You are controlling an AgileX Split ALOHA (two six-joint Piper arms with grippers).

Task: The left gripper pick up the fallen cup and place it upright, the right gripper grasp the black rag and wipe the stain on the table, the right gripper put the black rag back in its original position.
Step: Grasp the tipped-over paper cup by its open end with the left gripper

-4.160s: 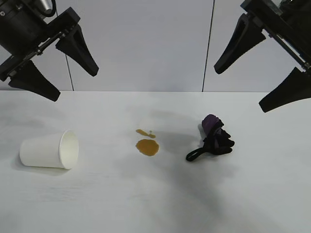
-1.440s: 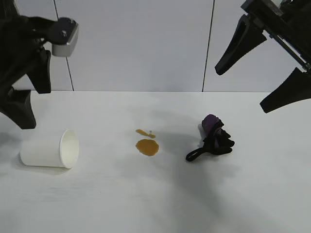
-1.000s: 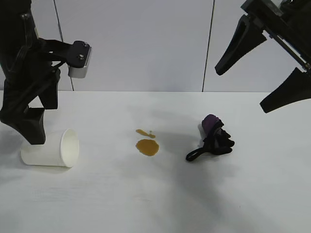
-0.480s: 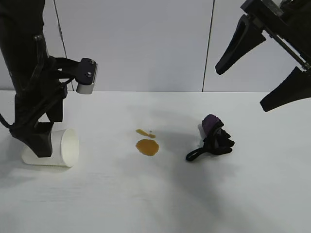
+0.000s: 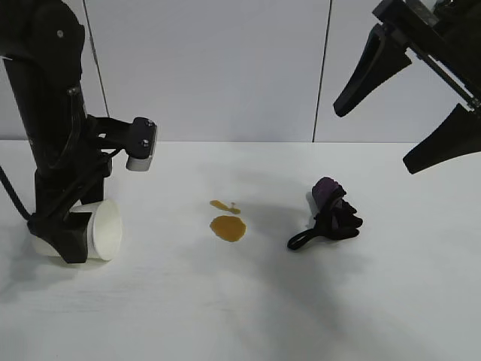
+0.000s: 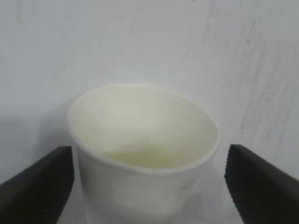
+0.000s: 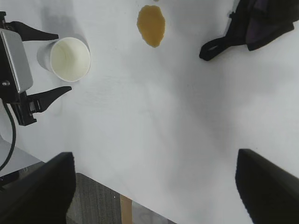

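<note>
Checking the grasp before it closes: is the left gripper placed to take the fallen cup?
Probably yes: the left gripper is open, its fingers on either side of the cup, nothing between.

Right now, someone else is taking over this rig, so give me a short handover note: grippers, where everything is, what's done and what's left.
Left gripper: open, pointing down, its fingers either side of the cup, not closed on it.
Right gripper: open, empty, raised above the table's right side.
Cup: on its side at the table's left, mouth toward the stain.
Stain: mid-table, unwiped.
Black rag: bunched, right of the stain, untouched.
Done: only the approach to the cup.
Left: grip the cup and stand it upright, then rag pickup, wiping, and returning the rag to that spot.
</note>
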